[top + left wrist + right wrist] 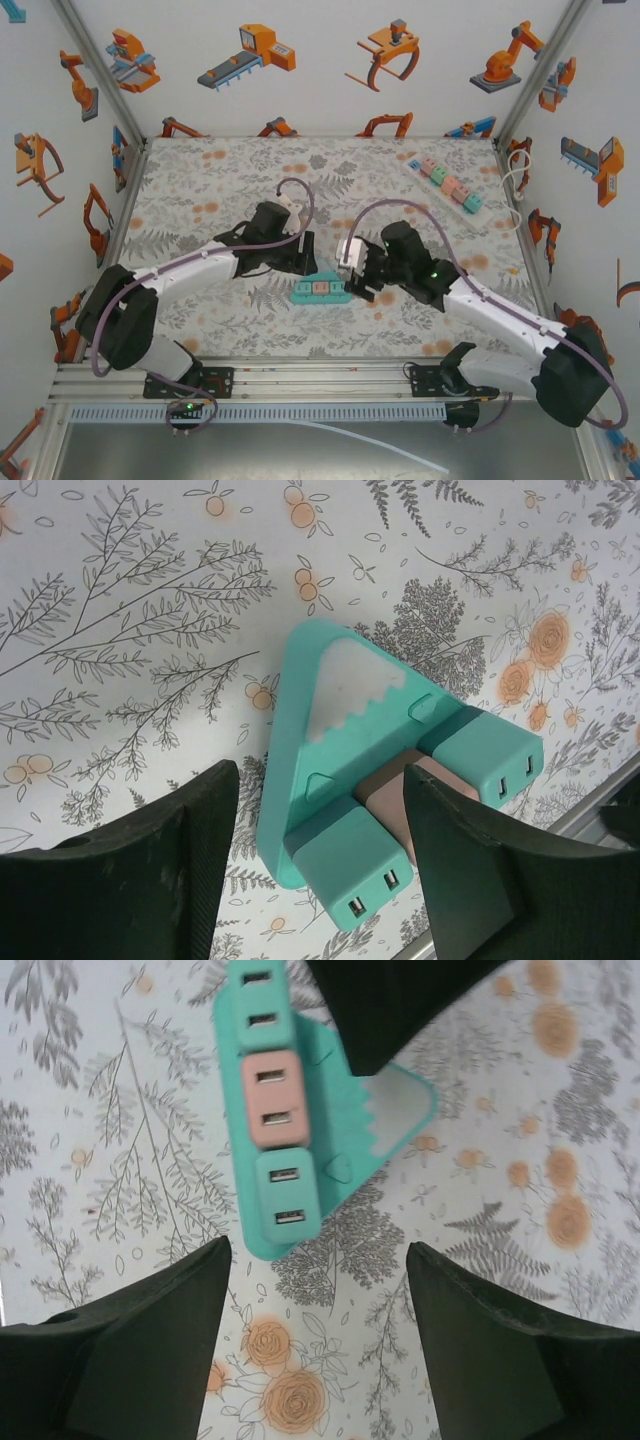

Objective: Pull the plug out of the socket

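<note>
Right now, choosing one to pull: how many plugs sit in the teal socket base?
3, in a row on the teal triangular plastic socket base: first teal block plug at one end, pink block plug in the middle, second teal block plug at the other end.

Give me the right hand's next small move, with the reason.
Probably ease the right hand forward toward the pink plug: it is open and short of the teal socket base, touching nothing, so it cannot grip or pull yet.

Pastel block row (445, 183) on floral tablecloth (220, 170)
</note>
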